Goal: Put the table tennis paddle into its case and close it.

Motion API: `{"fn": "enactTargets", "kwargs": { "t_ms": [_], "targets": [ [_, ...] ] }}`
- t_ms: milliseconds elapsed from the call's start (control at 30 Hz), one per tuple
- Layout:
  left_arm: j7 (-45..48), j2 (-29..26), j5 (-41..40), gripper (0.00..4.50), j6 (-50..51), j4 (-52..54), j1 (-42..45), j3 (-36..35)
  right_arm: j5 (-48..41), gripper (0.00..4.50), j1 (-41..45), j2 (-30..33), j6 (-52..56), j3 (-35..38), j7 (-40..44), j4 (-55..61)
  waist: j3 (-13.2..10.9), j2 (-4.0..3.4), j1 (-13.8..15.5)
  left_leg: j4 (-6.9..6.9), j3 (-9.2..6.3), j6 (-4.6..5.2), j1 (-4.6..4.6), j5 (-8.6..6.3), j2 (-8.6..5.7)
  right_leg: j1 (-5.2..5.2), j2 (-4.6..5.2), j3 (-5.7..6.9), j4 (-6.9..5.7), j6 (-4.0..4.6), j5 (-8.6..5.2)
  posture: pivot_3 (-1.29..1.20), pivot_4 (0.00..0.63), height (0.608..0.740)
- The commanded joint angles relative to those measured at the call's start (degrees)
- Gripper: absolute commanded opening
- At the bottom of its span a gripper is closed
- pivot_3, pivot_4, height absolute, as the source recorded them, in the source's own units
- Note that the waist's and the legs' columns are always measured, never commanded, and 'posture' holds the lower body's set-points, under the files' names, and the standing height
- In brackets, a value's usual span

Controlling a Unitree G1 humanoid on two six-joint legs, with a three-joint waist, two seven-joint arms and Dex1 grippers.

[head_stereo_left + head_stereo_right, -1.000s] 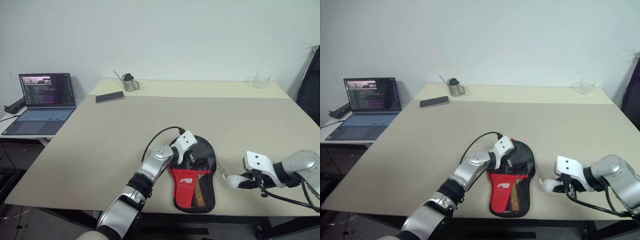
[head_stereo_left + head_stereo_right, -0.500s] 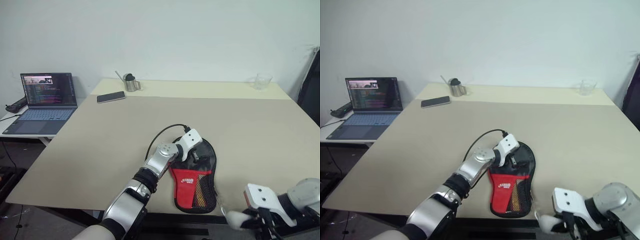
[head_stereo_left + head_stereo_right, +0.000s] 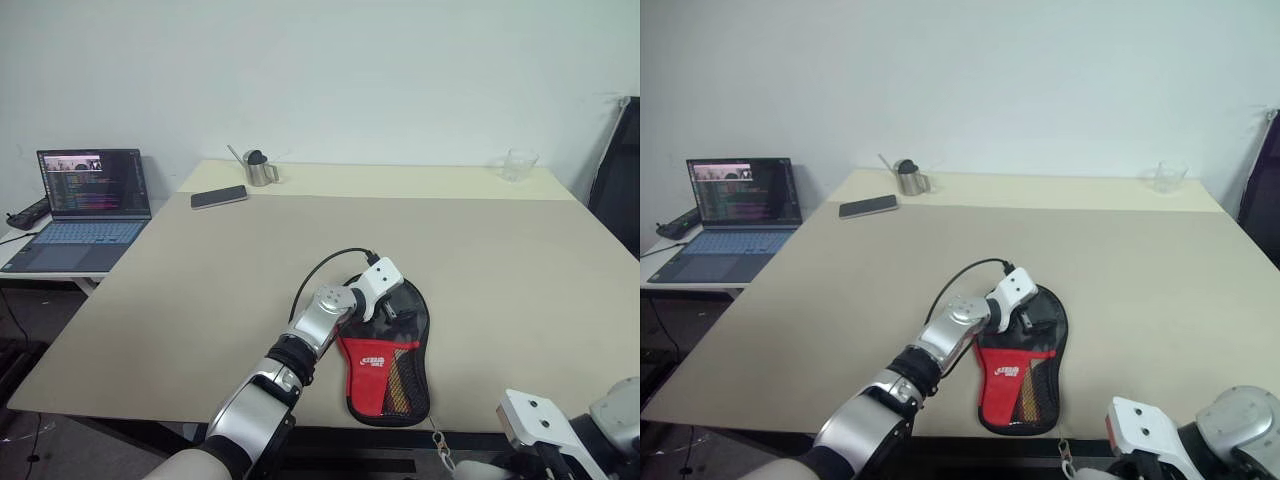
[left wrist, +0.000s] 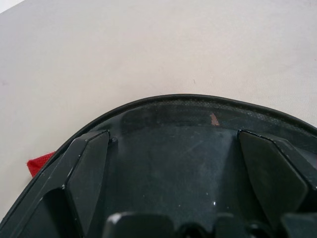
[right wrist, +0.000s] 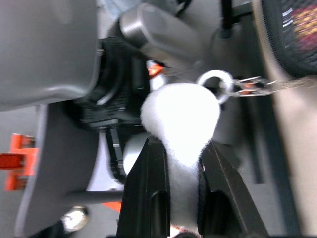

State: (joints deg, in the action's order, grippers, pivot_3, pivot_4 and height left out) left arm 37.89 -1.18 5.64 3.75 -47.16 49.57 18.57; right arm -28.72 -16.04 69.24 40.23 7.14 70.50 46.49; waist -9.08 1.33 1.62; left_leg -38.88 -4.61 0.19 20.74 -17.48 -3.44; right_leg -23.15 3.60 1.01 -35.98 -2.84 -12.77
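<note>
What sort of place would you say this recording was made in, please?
Probably an office or lab workspace: a large beige table against a plain white wall, an open laptop showing code on a side desk, and a phone lying near a metal cup.

Head pair: high, looking down – both share the worktop [image 3: 200,290].
Wrists: close – left on the case [image 4: 173,148].

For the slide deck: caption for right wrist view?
Right gripper shut on white lump, chained to the case, off the table edge.
</note>
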Motion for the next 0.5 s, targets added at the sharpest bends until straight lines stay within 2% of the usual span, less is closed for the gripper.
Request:
{"fn": "enactTargets", "kwargs": {
  "t_ms": [33, 233, 433, 500],
  "targets": [
    [-0.16, -1.37, 3.15, 4.5, 3.06, -3.5, -2.09, 1.79, 0.18, 0.22, 3.0, 0.87, -1.23, -1.38, 0.3, -1.03, 0.0, 0.01, -0.09, 0.0, 0.0, 0.0, 0.0, 0.0, 0.01, 0.0, -0.01, 0.0, 0.0, 0.0, 0.0, 0.0, 0.15, 0.74],
    [-1.36, -1.73, 2.85, 4.5, 2.61, -4.3, -0.93, 0.9, 4.88, 2.14, 19.4, -1.6, -3.18, -9.66, -0.54, -14.37, -0.01, 0.09, -0.33, 0.0, 0.08, 0.01, -0.07, 0.0, 0.01, 0.01, -0.01, -0.06, -0.01, -0.11, 0.08, 0.0, 0.15, 0.74],
    [-2.6, -2.35, 2.44, 4.5, 2.89, -3.67, -0.95, -0.18, 11.19, 4.19, 27.26, -4.17, -9.2, -14.32, -1.2, -23.15, 0.01, 0.05, -0.36, 0.01, 0.05, -0.01, -0.04, 0.01, 0.02, -0.04, -0.02, -0.07, -0.02, -0.1, 0.08, 0.0, 0.15, 0.74],
    [-2.83, -2.67, 2.41, 4.5, 2.99, -3.11, -1.22, -0.5, 11.4, 4.19, 28.05, -3.4, -11.16, -14.56, 1.18, -24.12, 0.01, 0.01, -0.42, 0.01, 0.11, -0.03, -0.05, 0.02, 0.02, -0.06, -0.02, -0.15, -0.01, -0.1, 0.09, 0.0, 0.15, 0.74]
  ]
}}
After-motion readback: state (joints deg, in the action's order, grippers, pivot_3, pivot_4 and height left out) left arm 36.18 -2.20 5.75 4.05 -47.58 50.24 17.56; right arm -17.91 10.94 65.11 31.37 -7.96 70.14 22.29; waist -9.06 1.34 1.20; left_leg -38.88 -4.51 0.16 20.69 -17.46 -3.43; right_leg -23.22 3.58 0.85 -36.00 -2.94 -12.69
